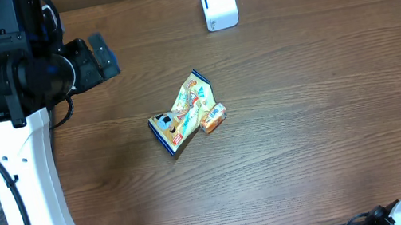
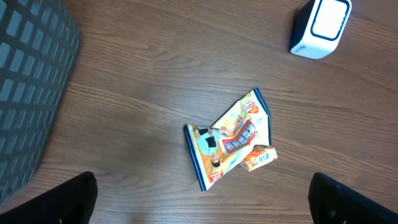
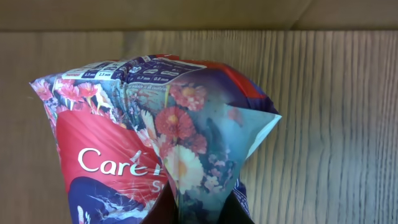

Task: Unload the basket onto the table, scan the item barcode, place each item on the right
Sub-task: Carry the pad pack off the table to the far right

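Pack (image 3: 155,143), floral with a red panel, is pinched at its lower edge by my right hand (image 3: 198,213), jaws closed on it. It is outside the overhead view, so I can't place it against the scanner (image 1: 218,1). Brown wooden worktop (image 1: 329,108) carries everything. Grey basket (image 2: 31,93) stands far left of the scanner. My left hand (image 2: 203,200) hangs wide open, left of the scanner. Pouch (image 1: 184,113) lies on the robot's side of the scanner, an orange sachet (image 1: 213,118) touching it.
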